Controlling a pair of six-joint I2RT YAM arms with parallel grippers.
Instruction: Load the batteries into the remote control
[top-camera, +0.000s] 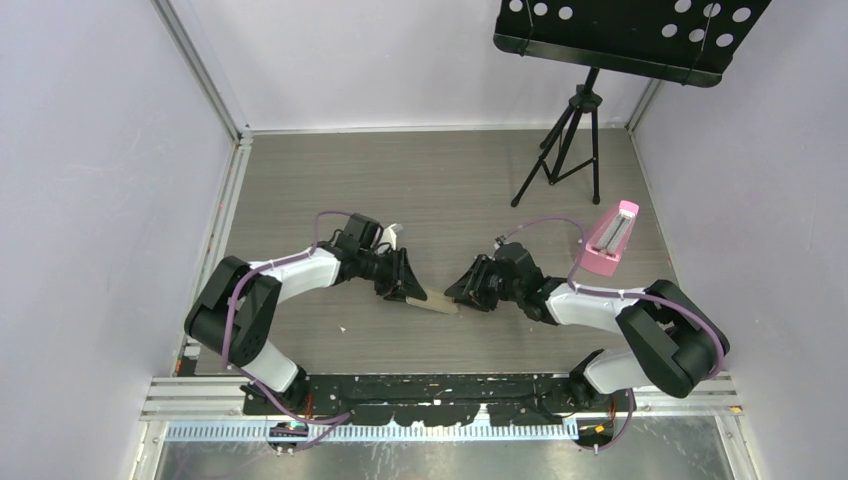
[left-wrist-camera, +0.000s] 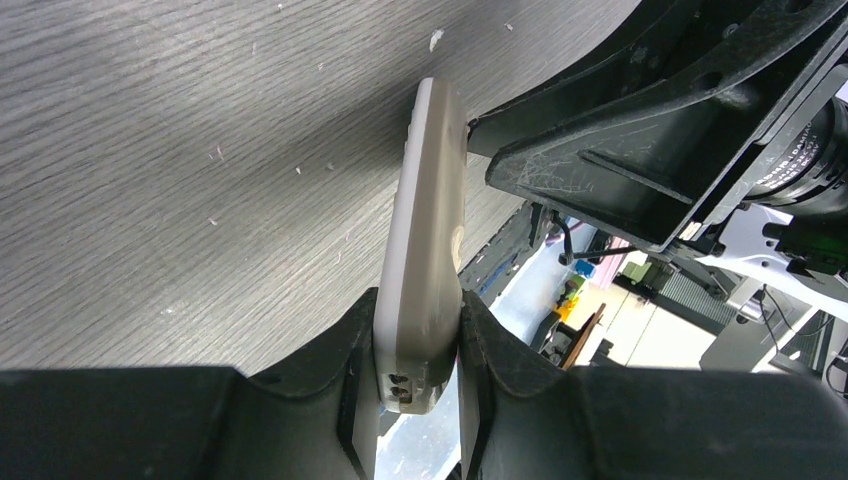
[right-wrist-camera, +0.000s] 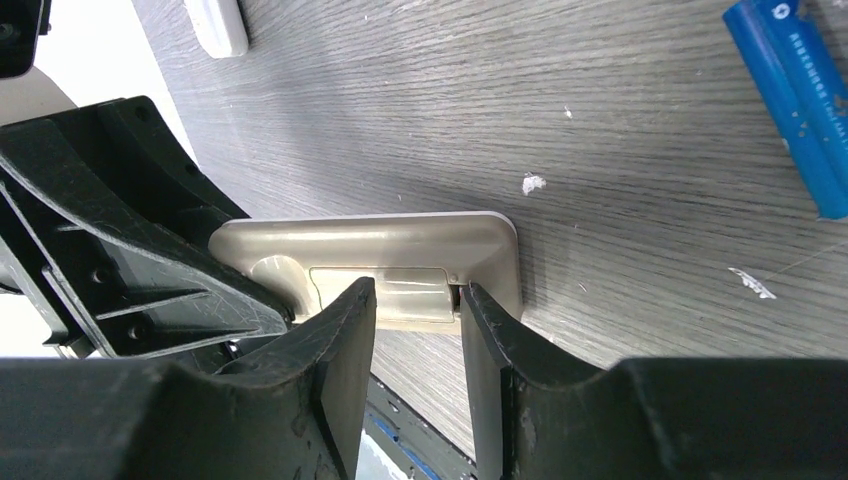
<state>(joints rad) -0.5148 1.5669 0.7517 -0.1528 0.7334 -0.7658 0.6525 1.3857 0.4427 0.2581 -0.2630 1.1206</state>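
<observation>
The remote control lies between the two grippers, tan-beige back showing. My left gripper is shut on the front and back of one end of it and holds it roughly flat just above the table. In the right wrist view the remote shows its closed battery cover. My right gripper is open, with its fingertips at the cover near the remote's free end and nothing between them. Two bluish batteries lie side by side on the table beyond the remote. In the top view the right gripper faces the left gripper.
A pink wedge-shaped object stands at the right. A black music stand on a tripod is at the back right. A plain white bar lies on the far side of the left gripper. Walls close the table on three sides.
</observation>
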